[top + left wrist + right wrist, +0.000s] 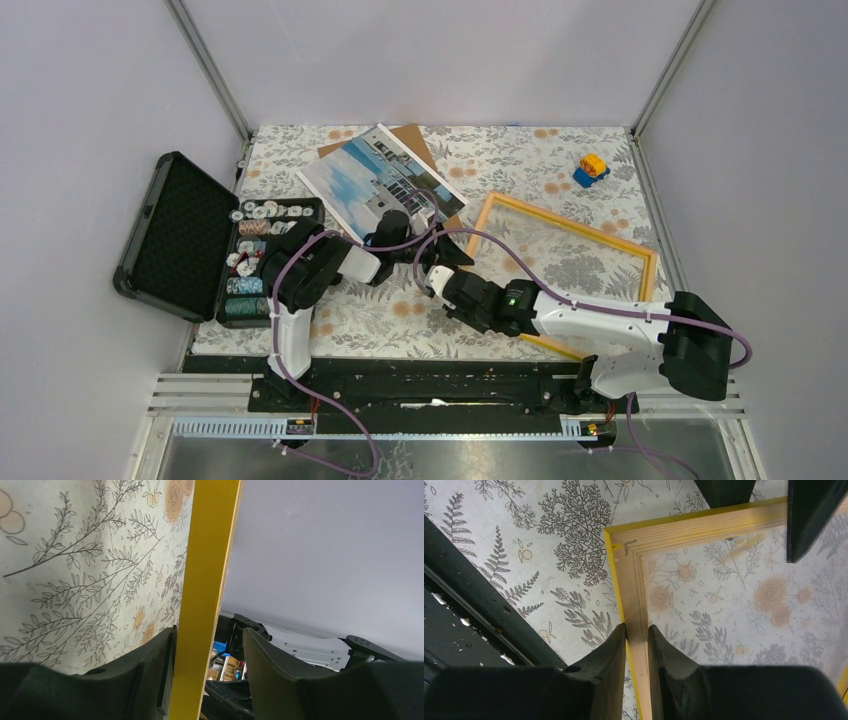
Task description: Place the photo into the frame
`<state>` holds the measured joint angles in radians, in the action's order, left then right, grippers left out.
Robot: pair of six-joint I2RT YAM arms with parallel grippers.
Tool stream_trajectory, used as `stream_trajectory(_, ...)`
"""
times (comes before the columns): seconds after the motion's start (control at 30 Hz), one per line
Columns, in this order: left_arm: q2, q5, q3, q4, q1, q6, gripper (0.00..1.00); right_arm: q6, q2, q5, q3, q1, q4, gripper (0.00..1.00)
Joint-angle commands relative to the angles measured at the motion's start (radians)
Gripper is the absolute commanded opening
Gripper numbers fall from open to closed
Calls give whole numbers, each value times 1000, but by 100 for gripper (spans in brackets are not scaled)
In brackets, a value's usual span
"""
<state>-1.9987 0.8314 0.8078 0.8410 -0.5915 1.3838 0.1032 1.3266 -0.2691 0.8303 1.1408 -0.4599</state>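
Right wrist view first: my right pincer (636, 628) is clamped narrow on one rail of the thin yellow-orange rectangular picture frame (704, 527), just below a corner. Bare wood and a staple are showing, so it looks like the back side. Left wrist shows my left pincer (210, 632) straddling another yellow edge of it, one finger (150, 670) touching and the other standing clear, so the jaws are open with no real grip there.

From the top camera, the frame sits right of centre, its gripped end held up off the floral surface (500, 160). The big paper photo of blue sky and a white building (365, 180) lies face up at the back left on a brown hardboard sheet (415, 140) — near the frame, not in it. My read: nothing's loaded yet — photo needs picking up, sliding in, lining up.
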Motion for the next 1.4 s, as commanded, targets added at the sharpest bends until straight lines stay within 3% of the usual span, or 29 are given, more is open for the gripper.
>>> stream_trajectory(0.0,29,-11,77,-125,-33,-121,51,-3,-37,-8,6,4,49,0)
stream_trajectory(0.17,43,-21,110,-204,-21,-165,28,-21,-44,-38,6,5,49,0)
stream_trajectory(0.3,58,-11,134,-234,22,-184,17,-54,-27,-92,15,4,50,20)
stream_trajectory(0.37,71,-9,148,-264,47,-197,0,-81,-23,-128,17,5,59,38)
stream_trajectory(0.47,92,-3,170,-303,81,-224,0,-161,-35,-177,15,5,79,63)
stream_trajectory(0.6,123,-9,194,-372,129,-278,0,-265,-72,-200,44,3,83,81)
stream_trajectory(0.83,171,-36,255,-586,182,-456,0,-402,-106,-296,214,-4,-35,98)
stream_trajectory(0.9,176,-36,279,-640,183,-509,0,-464,-105,-322,271,-81,-111,99)
stream_trajectory(0.97,173,-29,300,-685,188,-550,0,-540,-121,-268,305,-235,-166,100)
stream_trajectory(1.13,176,3,306,-701,242,-568,0,-607,-183,-4,225,-663,-97,100)
stream_trajectory(1.23,189,8,309,-722,293,-587,0,-648,-174,284,135,-956,-24,100)
stream_trajectory(1.37,194,0,330,-785,329,-627,0,-627,-156,316,68,-1111,9,100)
